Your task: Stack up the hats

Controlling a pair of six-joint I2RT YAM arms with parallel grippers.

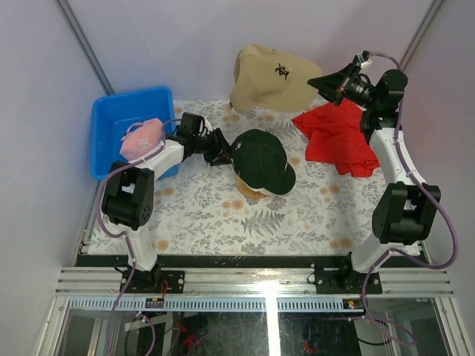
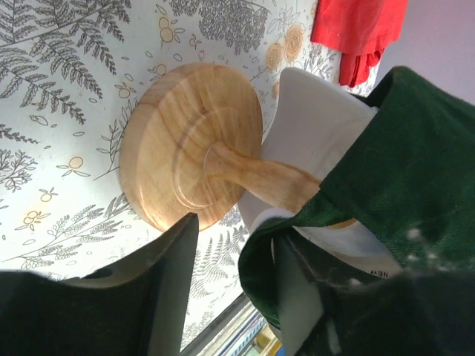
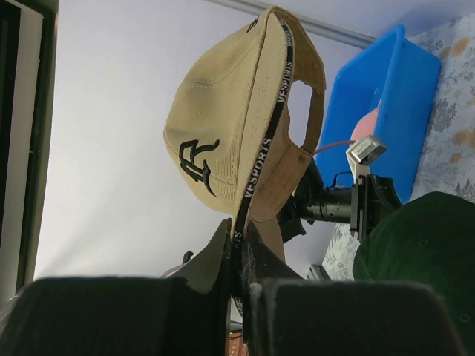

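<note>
From above, I see the dark green cap [image 1: 261, 157] on the wooden stand [image 1: 251, 190], and the pink cap [image 1: 141, 138] lying in the blue bin [image 1: 111, 111]. On the left wrist camera, a white cap [image 2: 319, 126] sits under the green one, so two are stacked. My left gripper [image 2: 234, 289] is half open around the green cap's edge. On the right wrist camera, my right gripper [image 3: 239, 256] pinches the tan cap [image 3: 223, 126] tight, up in the air. Tan and pink are left, I think.

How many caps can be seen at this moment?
4. The tan cap hangs from the right pincer; the dark green cap sits over the mostly hidden white cap on the wooden stand; the pink cap lies in the blue bin.
</note>
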